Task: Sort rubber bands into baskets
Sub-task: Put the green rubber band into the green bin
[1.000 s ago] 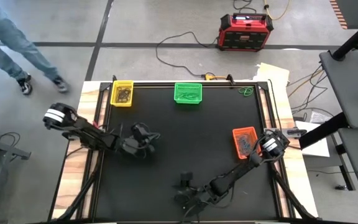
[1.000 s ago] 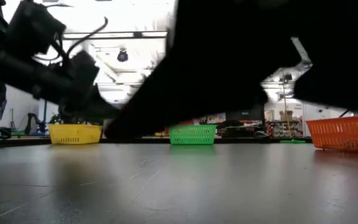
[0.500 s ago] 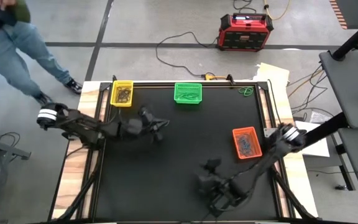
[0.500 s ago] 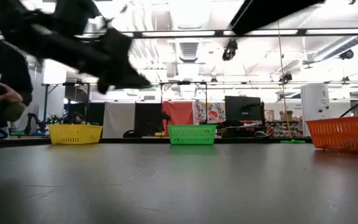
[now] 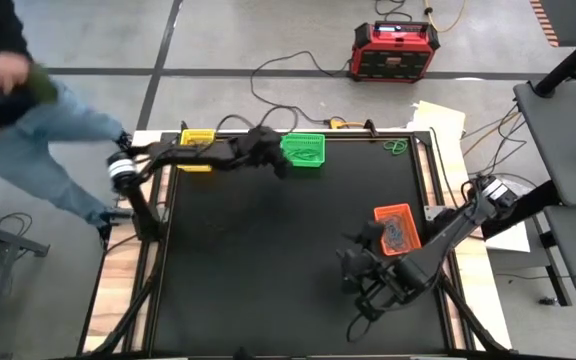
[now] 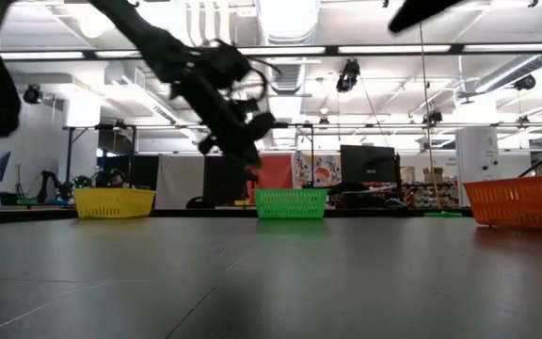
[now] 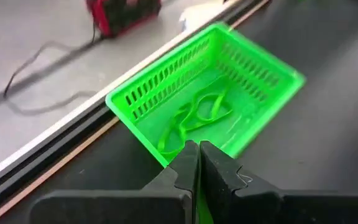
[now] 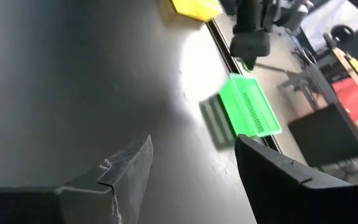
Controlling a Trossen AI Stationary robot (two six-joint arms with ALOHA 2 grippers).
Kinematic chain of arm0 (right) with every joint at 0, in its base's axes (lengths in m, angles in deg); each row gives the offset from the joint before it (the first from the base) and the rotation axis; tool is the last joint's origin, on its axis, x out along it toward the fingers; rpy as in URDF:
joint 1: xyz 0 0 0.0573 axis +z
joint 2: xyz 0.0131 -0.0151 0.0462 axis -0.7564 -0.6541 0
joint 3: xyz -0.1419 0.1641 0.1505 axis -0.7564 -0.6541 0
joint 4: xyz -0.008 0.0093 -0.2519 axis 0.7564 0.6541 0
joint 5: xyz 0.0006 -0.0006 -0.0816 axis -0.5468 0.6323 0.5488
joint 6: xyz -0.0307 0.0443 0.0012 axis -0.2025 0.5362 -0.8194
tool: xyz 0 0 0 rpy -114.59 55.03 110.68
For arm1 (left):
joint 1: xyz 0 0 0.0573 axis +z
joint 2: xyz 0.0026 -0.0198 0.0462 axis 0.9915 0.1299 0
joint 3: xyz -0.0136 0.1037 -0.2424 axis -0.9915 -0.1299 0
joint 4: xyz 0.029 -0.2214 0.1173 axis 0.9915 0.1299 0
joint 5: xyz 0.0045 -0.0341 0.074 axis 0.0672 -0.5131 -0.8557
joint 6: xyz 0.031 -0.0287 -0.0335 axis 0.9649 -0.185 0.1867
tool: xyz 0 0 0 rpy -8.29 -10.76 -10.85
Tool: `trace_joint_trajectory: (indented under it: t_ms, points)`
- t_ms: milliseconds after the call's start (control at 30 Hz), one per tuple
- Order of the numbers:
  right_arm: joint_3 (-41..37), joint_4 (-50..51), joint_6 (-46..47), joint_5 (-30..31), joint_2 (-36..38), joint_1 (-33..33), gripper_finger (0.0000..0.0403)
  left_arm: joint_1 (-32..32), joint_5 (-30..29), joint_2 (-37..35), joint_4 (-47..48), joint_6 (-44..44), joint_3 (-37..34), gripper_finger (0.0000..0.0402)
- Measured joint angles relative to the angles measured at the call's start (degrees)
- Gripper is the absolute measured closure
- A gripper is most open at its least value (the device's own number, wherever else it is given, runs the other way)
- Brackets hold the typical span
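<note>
While my left arm stretches along the far edge of the counter [image 5: 268, 260], my left fingers [image 7: 197, 163] are pressed together with a green rubber band between them, hanging just over the near left corner of the green basket [image 5: 303, 149]. From my left wrist I look down into that basket [image 7: 216, 99] and see green rubber bands [image 7: 197, 115] lying loose on its mesh floor, a couple of loops overlapping one another. In the level view across the counter my left gripper [image 6: 250, 160] hangs above the table surface, just to the left of the green basket [image 6: 292, 202] and higher than its rim. The yellow basket [image 5: 197, 149] sits at the far left corner, partly under my left arm, with dark bands inside it. The orange basket [image 5: 395, 228] stands near the right edge, holding a dark tangle of bands [image 5: 396, 232]. A few green bands [image 5: 396, 146] lie on the counter by the far right corner, well apart from any basket. My right gripper [image 5: 360, 285] is low over the near part of the counter, beside the orange basket and towards the front, and its fingers [image 8: 129, 171] stand wide apart and hold nothing. Beyond the counter a red and black box [image 5: 395, 50] sits on the floor with cables trailing from it, and a person [image 5: 8, 90] stands off the counter's left far corner.
</note>
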Motion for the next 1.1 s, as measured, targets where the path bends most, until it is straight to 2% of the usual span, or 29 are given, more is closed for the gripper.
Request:
trace_joint_trajectory:
  t_ms: [67, 200, 367, 567, 667, 1100]
  points:
    - [-1.7, -0.1, 0.6, -0.2, 0.0, -0.9, 0.0179, 1.1, 1.4, 3.7, 3.9, -0.7, 5.1, 0.0401]
    - [-3.8, 0.3, 0.9, -0.1, -0.1, -2.9, 0.0179, 2.6, 7.6, 11.3, 5.7, -3.9, 16.2, 0.0401]
    - [-4.2, 0.5, 0.4, 0.9, 0.4, -3.3, 0.0179, 3.0, 9.0, 20.6, 21.7, -3.2, 31.4, 0.0402]
    - [-3.9, 0.4, -1.1, 0.9, 1.1, -3.9, 0.0179, 3.5, 10.0, 29.8, 35.5, 1.2, 44.0, 0.0401]
    - [-3.9, 0.4, -0.6, 0.8, 1.3, -3.8, 0.0179, 3.6, 13.9, 32.2, 36.9, 2.3, 47.7, 0.0402]
    - [-3.8, 0.0, 1.4, -0.2, 1.3, -3.8, 0.0179, 5.8, 14.5, 33.5, 38.0, 11.6, 49.7, 0.0401]
